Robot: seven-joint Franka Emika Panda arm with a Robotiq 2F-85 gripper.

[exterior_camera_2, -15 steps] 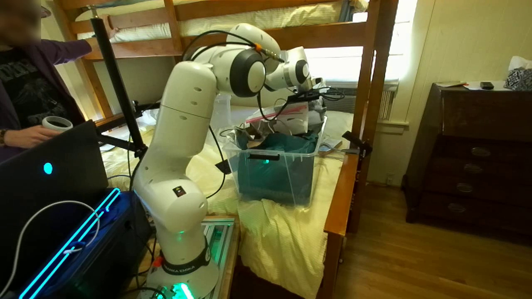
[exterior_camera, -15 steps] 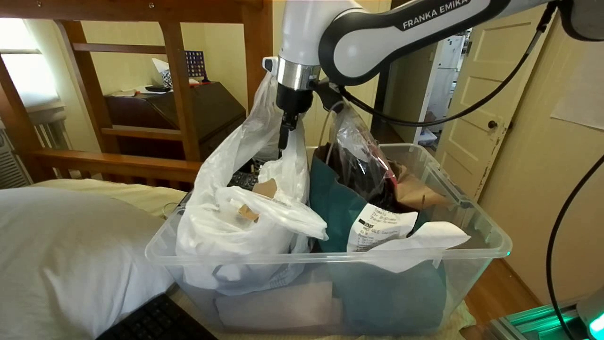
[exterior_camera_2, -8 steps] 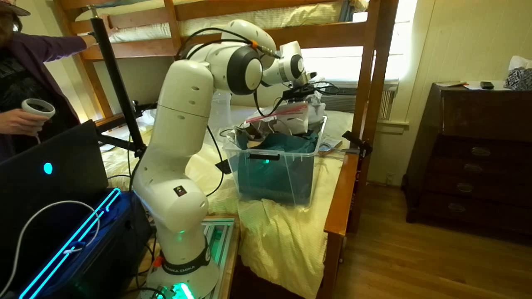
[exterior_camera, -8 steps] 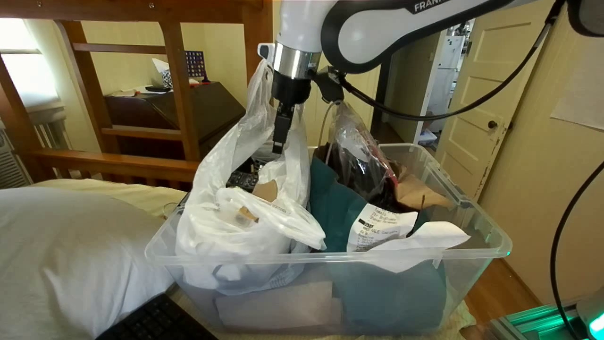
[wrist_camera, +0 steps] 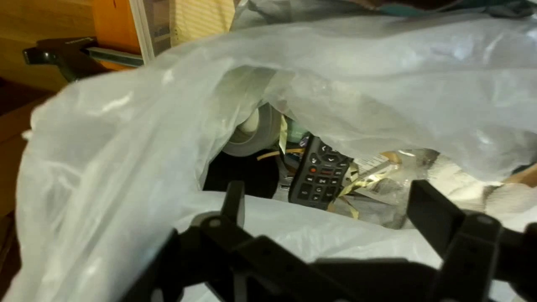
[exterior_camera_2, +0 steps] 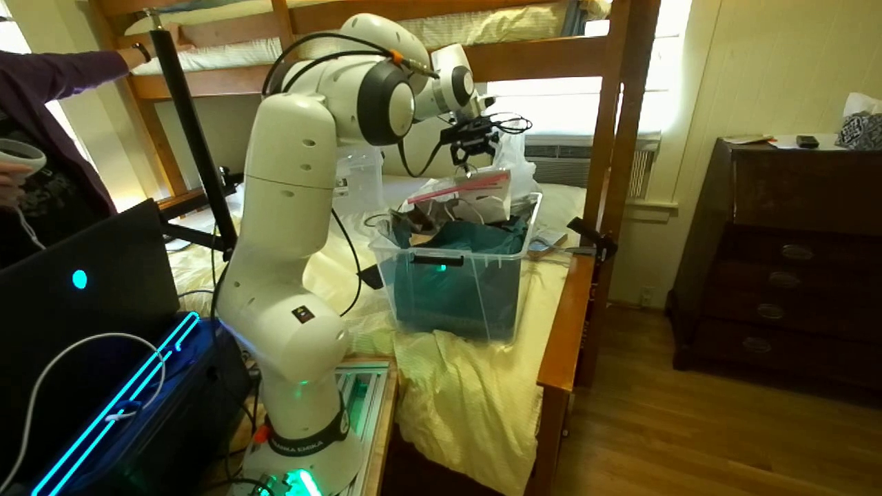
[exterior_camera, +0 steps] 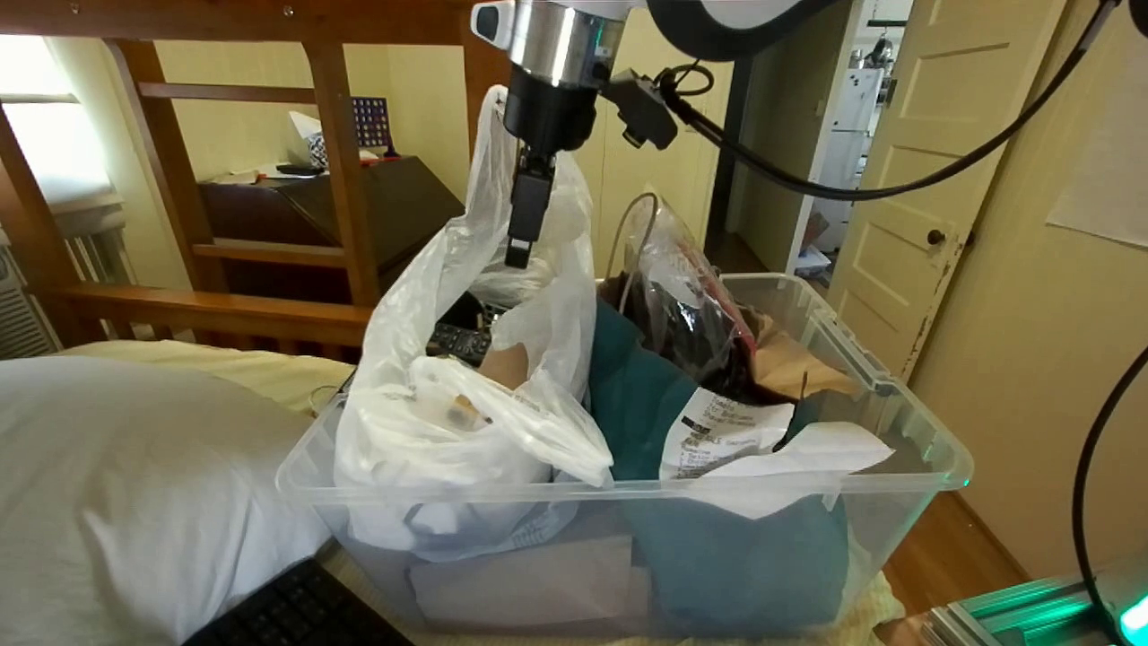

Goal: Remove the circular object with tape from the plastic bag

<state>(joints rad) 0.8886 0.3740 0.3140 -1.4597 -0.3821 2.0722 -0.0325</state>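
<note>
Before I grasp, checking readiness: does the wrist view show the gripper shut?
No, the gripper is open, its fingers wide apart.

In my wrist view the bag (wrist_camera: 126,134) hides part of the roll (wrist_camera: 262,136) and the top end of the remote (wrist_camera: 319,176), and the bottom edge crops my claw (wrist_camera: 329,202). In an exterior view I can't read the blurred receipt (exterior_camera: 722,435), and the keyboard (exterior_camera: 300,610) is cut off below.

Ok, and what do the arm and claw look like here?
The arm is white and rounded, with black-ringed joints and black cables. A black band low on it carries light lettering. A silver collar sits above the claw, which is mostly black, with two blocky, jointed fingers.
</note>
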